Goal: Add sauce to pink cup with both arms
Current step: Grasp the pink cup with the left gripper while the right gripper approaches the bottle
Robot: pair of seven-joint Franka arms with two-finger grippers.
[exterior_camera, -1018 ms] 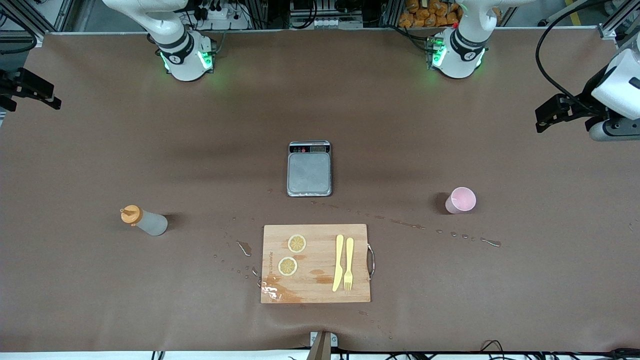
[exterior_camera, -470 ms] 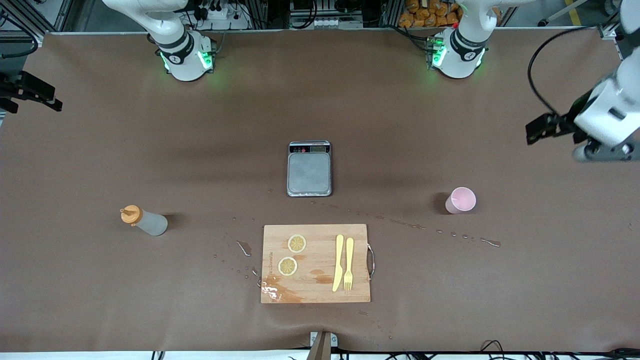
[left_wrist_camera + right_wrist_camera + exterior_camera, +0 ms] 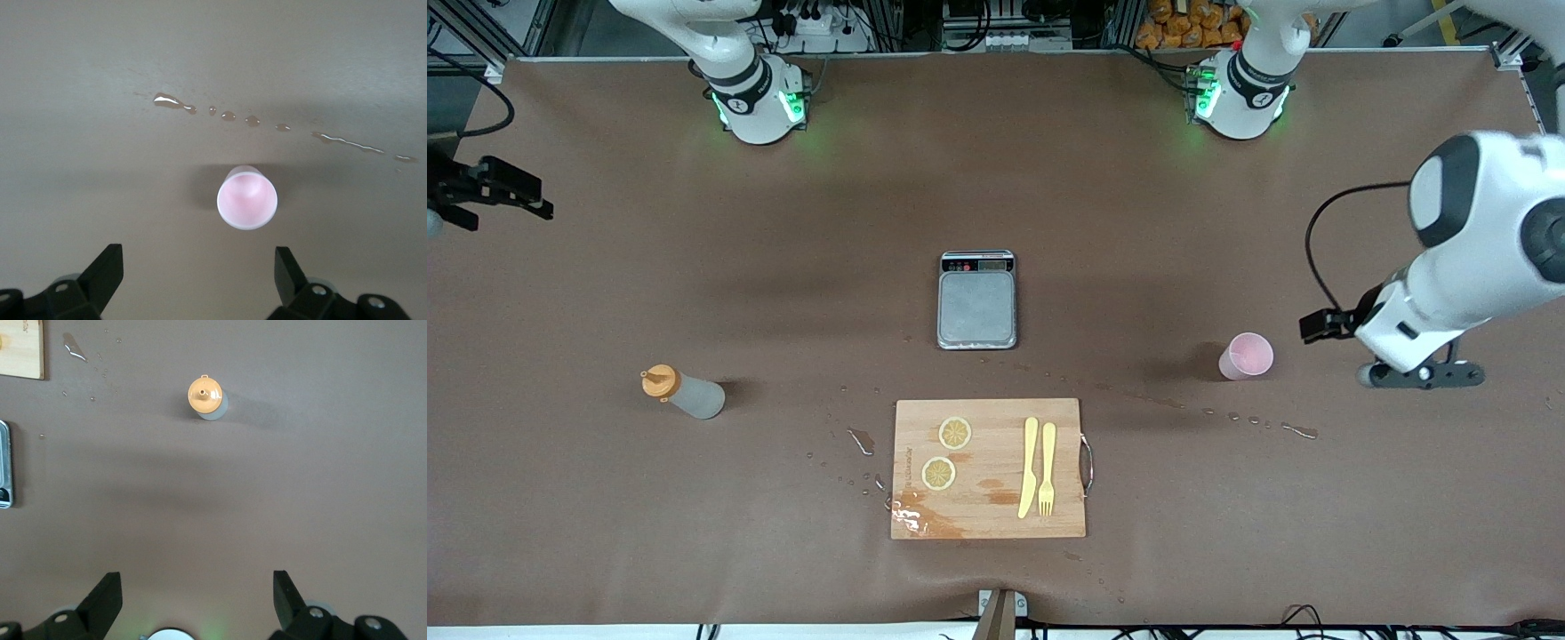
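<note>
Your left arm has swung in from the surface's edge since a second ago, and its left claw (image 3: 199, 277) now hangs above the pink cup (image 3: 1247, 356), fingers spread wide and empty. Your right arm has shifted only a little at its own end. Nothing on the surface has moved.

Sweeping across the front view from the right arm's end: the right claw (image 3: 197, 599) sits high above the bare surface (image 3: 605, 498) at its edge, fingers wide apart, holding nothing. In its wrist view you see the sauce (image 3: 206, 398) from above, well apart from the fingers.

The sauce (image 3: 682, 392) stands upright on the surface, orange cap up, toward the right arm's end, untouched.

At the middle you have the grey scale (image 3: 977, 300), and nearer to the front camera the wooden cutting board (image 3: 989, 468). On the board lie two lemon slices (image 3: 955, 433) toward the right arm's end, with a yellow knife (image 3: 1029, 468) and yellow fork (image 3: 1047, 468) side by side toward the left arm's end. A trail of droplets (image 3: 1254, 421) runs across the surface past the board's corner and just nearer to the camera than the cup.

The pink cup stands upright and looks empty, toward the left arm's end, about level with the sauce.
</note>
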